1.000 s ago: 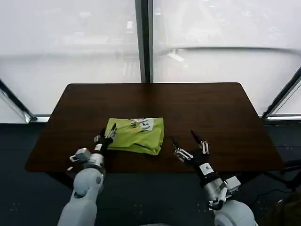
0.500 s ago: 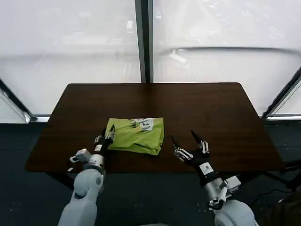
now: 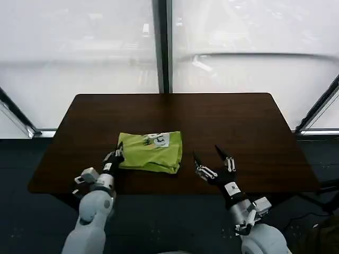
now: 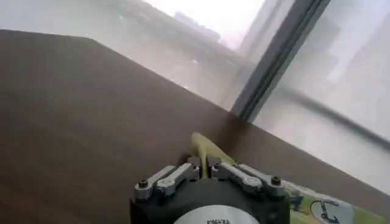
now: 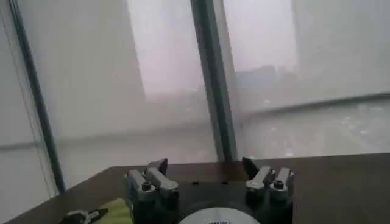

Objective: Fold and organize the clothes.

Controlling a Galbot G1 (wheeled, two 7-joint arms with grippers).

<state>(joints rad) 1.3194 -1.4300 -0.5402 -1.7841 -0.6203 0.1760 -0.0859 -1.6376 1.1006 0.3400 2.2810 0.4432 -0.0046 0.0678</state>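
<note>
The clothes are one lime-green T-shirt (image 3: 150, 152), folded into a small rectangle with a white print at its far edge, lying on the dark brown table (image 3: 233, 121) left of centre. My left gripper (image 3: 117, 154) is at the middle of the shirt's left edge, shut on the fabric. In the left wrist view, the gripper (image 4: 203, 163) pinches a ridge of the green shirt (image 4: 206, 146) between its fingers. My right gripper (image 3: 213, 159) stands open above the bare table to the right of the shirt, a short gap from it. The right wrist view shows the gripper (image 5: 206, 167) holding nothing.
A window frame post (image 3: 161, 47) rises behind the table's far edge. The tabletop's right half (image 3: 254, 143) is bare wood. The near edge (image 3: 159, 190) runs just in front of both wrists.
My left gripper has drawn back toward the near-left with the shirt's left edge in it, and the shirt has slid slightly left. The right arm has hardly moved.
</note>
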